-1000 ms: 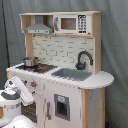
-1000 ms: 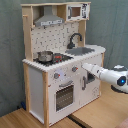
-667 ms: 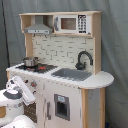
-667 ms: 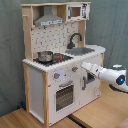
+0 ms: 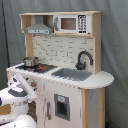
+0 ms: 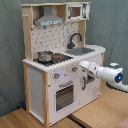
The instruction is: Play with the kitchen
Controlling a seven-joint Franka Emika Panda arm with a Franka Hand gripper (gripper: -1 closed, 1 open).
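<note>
We have the claw (image 6: pixel 80 68) in front of the kitchen (image 6: pixel 55 75) front panel by the knobs (image 6: pixel 57 76), likely to turn one; can't tell if it's spread or pinching.

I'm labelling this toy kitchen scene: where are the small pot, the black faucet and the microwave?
pot (image 6: pixel 45 56): second exterior view, its metal side.
black faucet (image 5: pixel 83 58): first exterior view, its curved spout.
microwave (image 5: pixel 71 23): first exterior view, its door window.

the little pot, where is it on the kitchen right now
The pot sits on the stovetop under the range hood, on the second exterior view's left of the sink and faucet.
</note>
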